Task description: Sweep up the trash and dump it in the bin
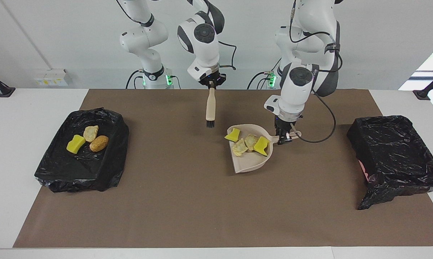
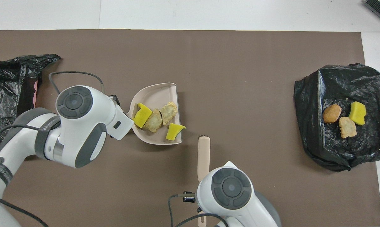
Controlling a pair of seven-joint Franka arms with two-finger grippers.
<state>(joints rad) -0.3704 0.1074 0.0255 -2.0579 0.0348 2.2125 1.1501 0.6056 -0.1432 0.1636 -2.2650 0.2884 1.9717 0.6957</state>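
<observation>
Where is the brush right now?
The brush hangs bristles-down from the right end effector, up in the air over the brown mat. In the facing view it is beside the dustpan, toward the right arm's end of the table.
</observation>
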